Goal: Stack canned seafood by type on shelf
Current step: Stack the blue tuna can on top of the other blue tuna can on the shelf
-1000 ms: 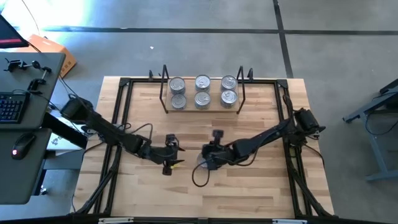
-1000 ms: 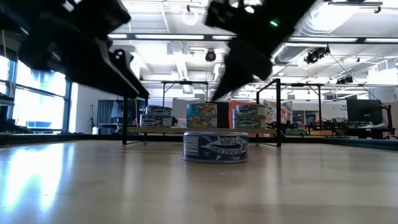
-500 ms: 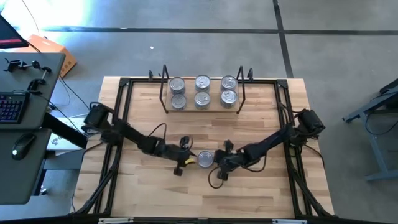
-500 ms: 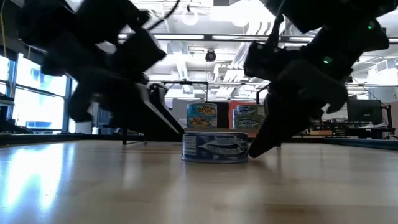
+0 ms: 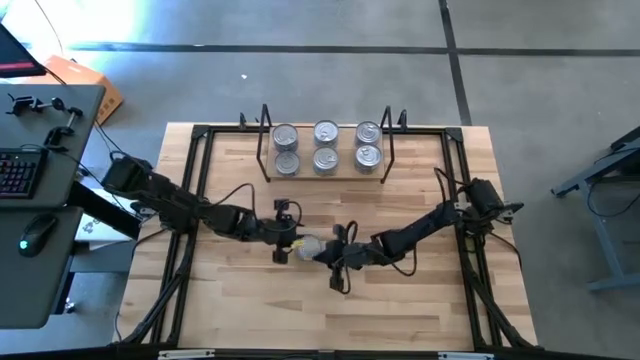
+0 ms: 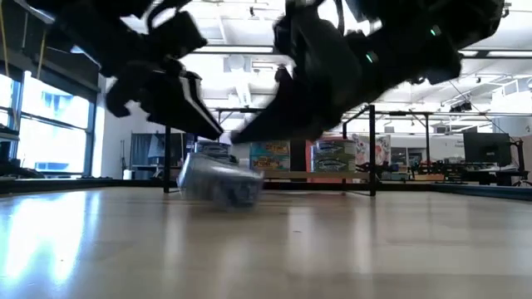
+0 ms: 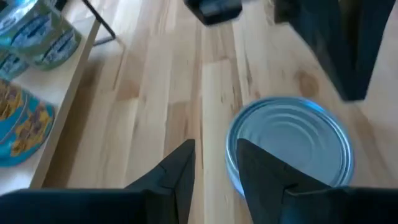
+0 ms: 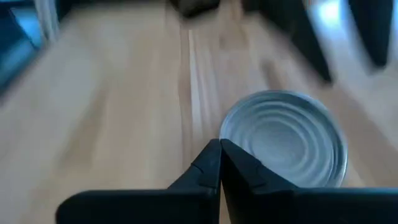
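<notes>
While both fingers sit narrowly parted, the left claw (image 7: pixel 214 165) rests just beside the loose tin (image 7: pixel 289 146).

Both claws flank the loose tin (image 5: pixel 308 246); table (image 5: pixel 420 310) elsewhere open.

surface: wooden table (image 5: pixel 420 300) | far edge, centre: shelf (image 5: pixel 326 178) carrying tins (image 5: pixel 326 146) in six spots, some stacked two high | table middle: one loose tin (image 5: pixel 308 246), tilted in low view
</notes>
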Robot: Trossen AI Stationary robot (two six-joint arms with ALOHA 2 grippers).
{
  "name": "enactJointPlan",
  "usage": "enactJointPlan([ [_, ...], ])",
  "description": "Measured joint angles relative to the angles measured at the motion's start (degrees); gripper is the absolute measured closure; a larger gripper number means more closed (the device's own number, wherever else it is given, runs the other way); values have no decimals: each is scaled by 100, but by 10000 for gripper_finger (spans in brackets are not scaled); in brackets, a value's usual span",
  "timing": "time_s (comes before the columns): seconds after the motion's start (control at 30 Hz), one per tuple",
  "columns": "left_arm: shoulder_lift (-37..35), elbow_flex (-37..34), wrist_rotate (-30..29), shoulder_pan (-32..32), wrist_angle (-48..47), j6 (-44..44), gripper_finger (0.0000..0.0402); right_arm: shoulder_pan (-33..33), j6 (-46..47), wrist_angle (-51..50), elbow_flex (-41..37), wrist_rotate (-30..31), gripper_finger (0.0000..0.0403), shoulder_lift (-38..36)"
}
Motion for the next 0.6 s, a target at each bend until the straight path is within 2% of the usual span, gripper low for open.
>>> enactJointPlan([
  [0.07, -107, -49, 8, -71, -149, -52, 292, -8, -9, 315, 17, 56, 402, 31],
  [0.3, -34, -120, 256, -292, -175, -58, 292, 20, -45, 159, 13, 240, 402, 85],
  [0.5, 57, -116, 1216, -309, -101, -60, 292, 3, 95, -95, 11, 230, 402, 83],
  [0.6, 260, -118, 1447, -281, -150, -74, 292, -10, 101, -227, 9, 230, 402, 83],
])
